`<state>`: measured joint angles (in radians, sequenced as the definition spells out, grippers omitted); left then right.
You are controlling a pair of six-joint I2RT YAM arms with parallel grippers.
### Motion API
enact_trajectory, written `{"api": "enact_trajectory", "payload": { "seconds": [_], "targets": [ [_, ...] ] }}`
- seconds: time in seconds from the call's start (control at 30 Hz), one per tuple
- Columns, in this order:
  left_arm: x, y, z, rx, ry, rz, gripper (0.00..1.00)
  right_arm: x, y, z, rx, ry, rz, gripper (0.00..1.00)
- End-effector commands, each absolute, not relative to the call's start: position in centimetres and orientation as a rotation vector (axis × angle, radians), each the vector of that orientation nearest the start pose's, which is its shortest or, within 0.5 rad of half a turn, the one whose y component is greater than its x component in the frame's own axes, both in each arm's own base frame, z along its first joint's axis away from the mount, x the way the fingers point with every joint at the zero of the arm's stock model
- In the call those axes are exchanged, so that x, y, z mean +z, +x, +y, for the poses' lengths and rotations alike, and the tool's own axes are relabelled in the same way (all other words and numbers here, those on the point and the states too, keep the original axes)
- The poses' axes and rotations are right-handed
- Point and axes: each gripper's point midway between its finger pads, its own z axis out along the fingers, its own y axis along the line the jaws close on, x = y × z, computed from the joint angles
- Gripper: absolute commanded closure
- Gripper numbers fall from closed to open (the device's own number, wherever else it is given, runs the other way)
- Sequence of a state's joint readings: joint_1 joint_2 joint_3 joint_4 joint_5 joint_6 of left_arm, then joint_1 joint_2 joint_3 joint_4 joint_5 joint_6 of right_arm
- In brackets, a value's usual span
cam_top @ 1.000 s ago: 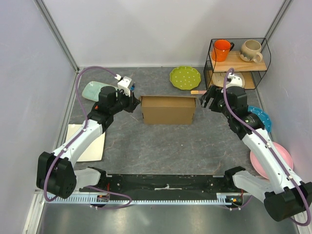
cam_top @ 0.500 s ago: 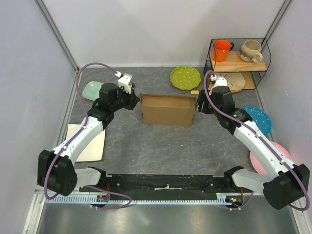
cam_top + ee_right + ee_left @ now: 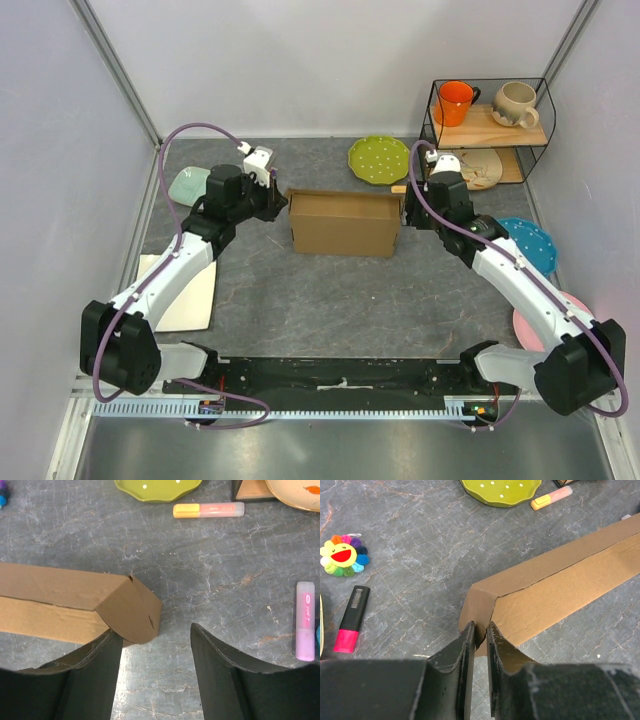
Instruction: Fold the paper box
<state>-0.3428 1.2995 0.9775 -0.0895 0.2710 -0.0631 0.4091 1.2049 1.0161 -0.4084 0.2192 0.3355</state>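
My left gripper (image 3: 480, 630) pinches the paper box (image 3: 343, 224) left end flap; my right gripper (image 3: 155, 645) gapes empty around its right end.

The paper box (image 3: 343, 223) lies between left gripper (image 3: 276, 203) and right gripper (image 3: 410, 210).
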Motion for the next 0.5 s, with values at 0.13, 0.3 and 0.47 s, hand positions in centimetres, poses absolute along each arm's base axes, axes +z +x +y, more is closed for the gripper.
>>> {"api": "enact_trajectory", "payload": {
  "seconds": [0.13,0.3,0.47],
  "targets": [
    [23.68,37.25,-18.87,-0.556,0.432,1.917,0.79,23.62,36.93,13.08,0.213,0.053,2.047,0.43],
    [23.65,37.30,-18.86,-0.555,0.431,1.917,0.79,23.24,37.15,13.06,0.208,0.057,2.044,0.54],
    [23.67,37.39,-18.79,-0.550,0.431,1.920,0.79,22.81,37.34,13.09,0.207,0.060,2.040,0.68]
  ]
}}
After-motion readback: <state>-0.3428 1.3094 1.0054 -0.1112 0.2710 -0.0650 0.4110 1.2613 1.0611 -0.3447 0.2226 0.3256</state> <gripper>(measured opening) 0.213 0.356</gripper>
